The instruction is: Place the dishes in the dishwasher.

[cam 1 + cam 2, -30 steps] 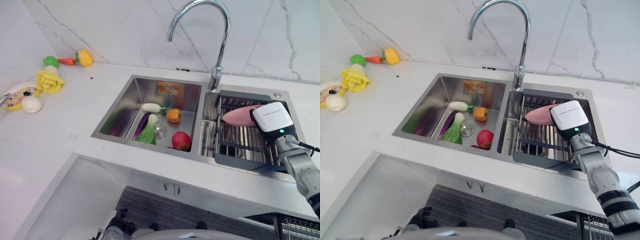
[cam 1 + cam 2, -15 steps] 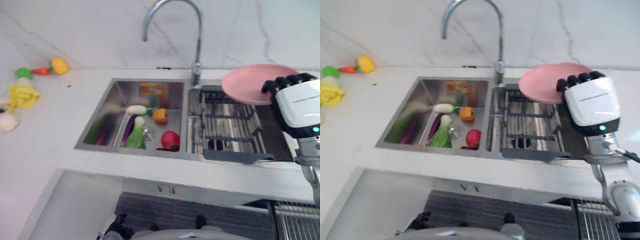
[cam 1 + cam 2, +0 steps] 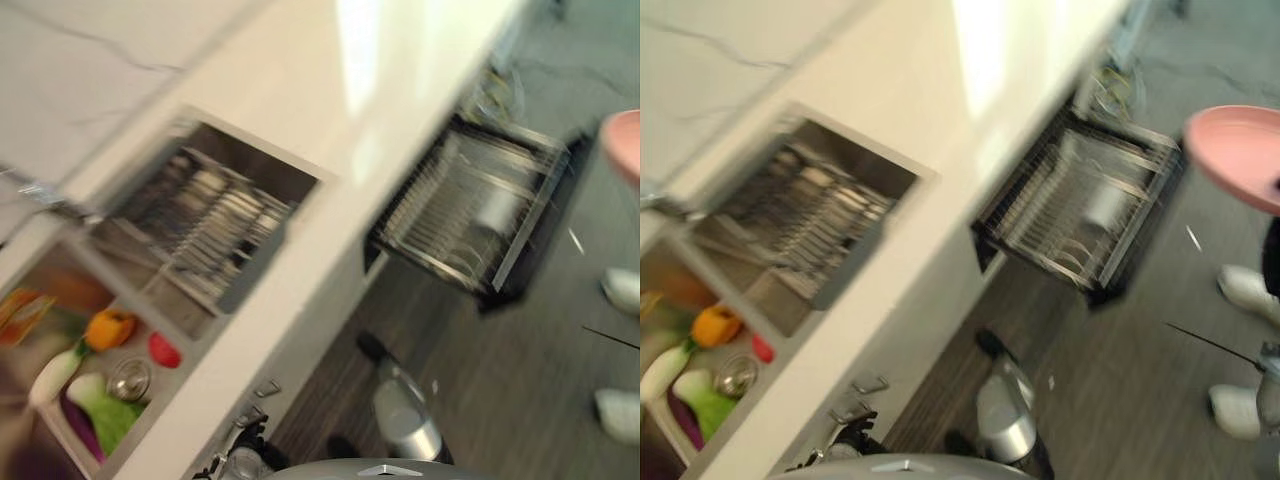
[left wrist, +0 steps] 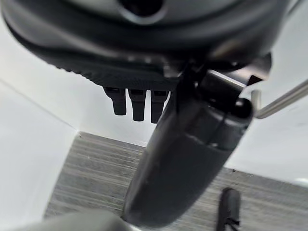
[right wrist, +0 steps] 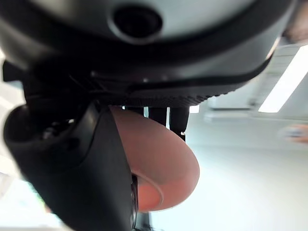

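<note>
The right hand point(image 5: 72, 159), fingers and thumb clamped on the pink plate point(image 3: 1240, 150), is well apart from the pulled-out dishwasher rack point(image 3: 1080, 215); open floor point(image 3: 1140, 340) lies between. A white cup point(image 3: 1105, 205) stands among the rack's wires.

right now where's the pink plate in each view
Left eye view: pink plate cut off at the right edge.
Right eye view: upper right, above the floor.
Right wrist view: pinched in the right hand.
Left wrist view: the left hand, no plate.
Shared landmark: the open dishwasher rack, left of the plate in both eye views.
</note>
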